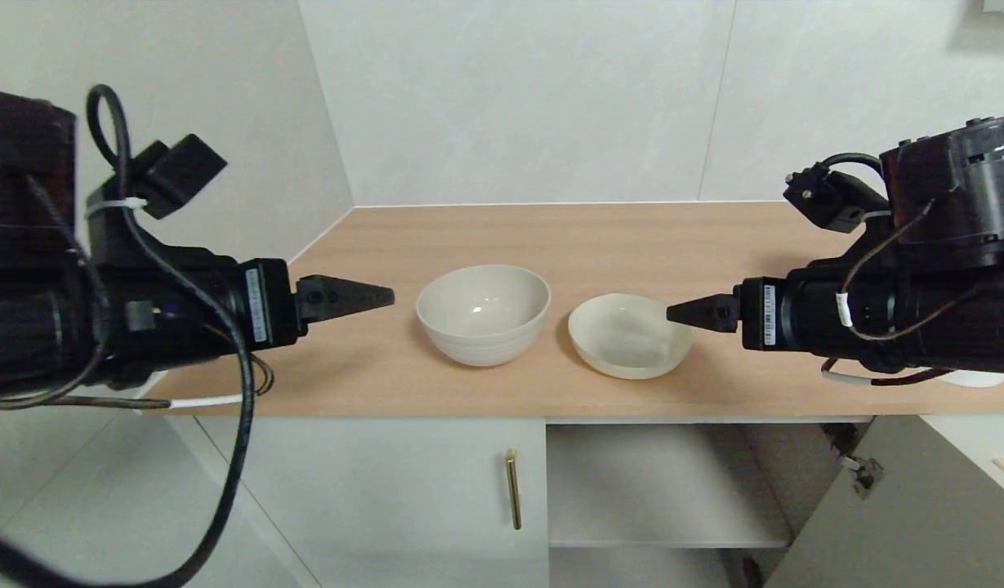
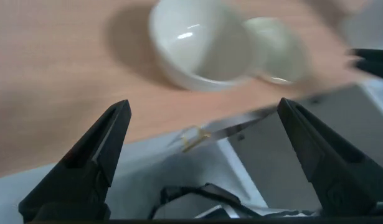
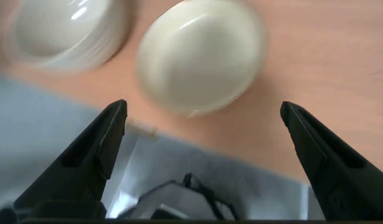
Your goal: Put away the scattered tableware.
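At counter point(image 1: 591, 237): L gripper point(image 2: 203, 104), R gripper point(image 3: 202, 104) splayed, empty

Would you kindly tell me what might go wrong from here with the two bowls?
The shallow bowl sits near the front edge of the counter; the open right end effector, close by its rim, might nudge it off. The deeper bowl stands close beside it, so lifting one could knock the other. The open cabinet door below could be struck on the way down.
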Available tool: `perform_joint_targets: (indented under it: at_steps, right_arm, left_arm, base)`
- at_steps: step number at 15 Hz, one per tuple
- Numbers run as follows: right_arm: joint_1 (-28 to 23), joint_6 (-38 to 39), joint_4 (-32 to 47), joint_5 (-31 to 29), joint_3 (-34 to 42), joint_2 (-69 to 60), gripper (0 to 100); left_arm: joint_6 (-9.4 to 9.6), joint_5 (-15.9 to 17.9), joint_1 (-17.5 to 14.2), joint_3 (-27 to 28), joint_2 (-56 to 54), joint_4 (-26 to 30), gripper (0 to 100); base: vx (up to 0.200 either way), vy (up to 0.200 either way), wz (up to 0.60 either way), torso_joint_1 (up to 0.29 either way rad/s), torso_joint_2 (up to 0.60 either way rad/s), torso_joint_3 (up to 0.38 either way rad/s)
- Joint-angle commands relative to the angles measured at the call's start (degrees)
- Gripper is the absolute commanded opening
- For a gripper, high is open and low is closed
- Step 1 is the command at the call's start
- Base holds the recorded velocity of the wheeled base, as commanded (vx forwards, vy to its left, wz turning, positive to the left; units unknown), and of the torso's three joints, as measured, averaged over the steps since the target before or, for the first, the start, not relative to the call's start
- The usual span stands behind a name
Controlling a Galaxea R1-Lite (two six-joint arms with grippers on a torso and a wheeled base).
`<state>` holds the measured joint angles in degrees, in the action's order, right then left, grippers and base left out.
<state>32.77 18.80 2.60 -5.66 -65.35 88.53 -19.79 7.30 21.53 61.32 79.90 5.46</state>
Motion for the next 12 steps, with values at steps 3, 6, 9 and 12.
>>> perform_joint_targets:
  at_steps: [3, 6, 9, 12]
  right_arm:
    - [-0.16, 1.94, -0.14, -3.92, -2.59, 3.93, 100]
    - [-0.16, 2.47, -1.1, -6.03, -2.59, 5.6, 100]
    - [-0.16, 2.47, -5.06, -10.43, -2.5, 8.94, 100]
    - [-0.16, 2.47, -6.02, -10.87, -2.41, 9.82, 100]
  left_arm:
    - [-7.11, -1.15, 0.0, 3.72, 8.35, 0.16, 100]
    - [-9.83, -3.96, 0.27, 5.48, 11.25, 0.16, 100]
    - [-12.21, -9.06, 1.5, 7.68, 15.2, -0.01, 100]
    - [-15.46, -9.68, 2.2, 10.14, 17.66, -0.1, 100]
  base:
    - [0.0, 0.0, 0.0, 0.0, 0.0, 0.0]
    - [0.0, 0.0, 0.0, 0.0, 0.0, 0.0]
    - [0.0, 0.0, 0.0, 0.0, 0.0, 0.0]
    - [0.0, 0.0, 0.0, 0.0, 0.0, 0.0]
